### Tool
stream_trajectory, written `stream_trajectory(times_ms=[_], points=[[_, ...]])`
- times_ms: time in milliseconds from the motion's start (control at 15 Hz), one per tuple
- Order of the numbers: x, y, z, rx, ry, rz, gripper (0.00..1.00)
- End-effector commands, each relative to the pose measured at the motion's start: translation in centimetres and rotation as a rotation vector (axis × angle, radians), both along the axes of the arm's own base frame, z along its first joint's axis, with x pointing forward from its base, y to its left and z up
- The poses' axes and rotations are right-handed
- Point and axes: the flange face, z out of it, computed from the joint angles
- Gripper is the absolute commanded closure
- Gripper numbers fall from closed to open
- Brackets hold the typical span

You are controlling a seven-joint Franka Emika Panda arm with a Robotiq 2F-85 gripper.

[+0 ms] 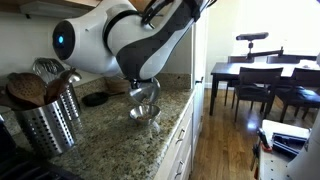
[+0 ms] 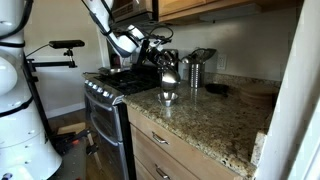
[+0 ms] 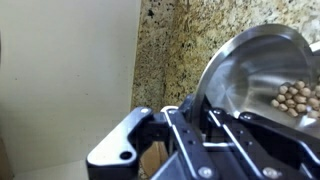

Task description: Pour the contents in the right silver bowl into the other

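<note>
Claw [image 3: 205, 120] clenched on the rim of the tilted silver bowl [image 3: 262, 70], which is held clear of the granite counter [image 3: 180, 45]; in the wrist view a heap of pale round pieces [image 3: 295, 97] lies in the bowl's hollow, just beyond the claw; what kind of food they are is not clear. In both exterior views the tilted silver bowl hangs tipped just under the claw [image 1: 141, 84]; the second silver bowl [image 1: 143, 114] stands on the counter directly below it; whether the two bowls touch cannot be told; the lower one's contents are too small to make out. A steel utensil holder [image 1: 48, 128] with wooden spoons [image 1: 25, 90] stands well to the side of the claw. The wrist view cuts the held bowl off at the frame edge; the fingertips are partly hidden by the claw's own black linkage.
</note>
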Motion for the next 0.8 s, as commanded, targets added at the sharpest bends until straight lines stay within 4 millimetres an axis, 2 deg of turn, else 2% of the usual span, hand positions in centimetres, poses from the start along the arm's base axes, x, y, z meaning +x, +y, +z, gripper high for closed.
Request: stream_trajectory(times_ms=[0,733], points=[[0.0,0.7,0.2,-0.055,-0.042,-0.014,0.94],[-0.6,1.9,0.1,-0.138,-0.078,-0.025,0.94]])
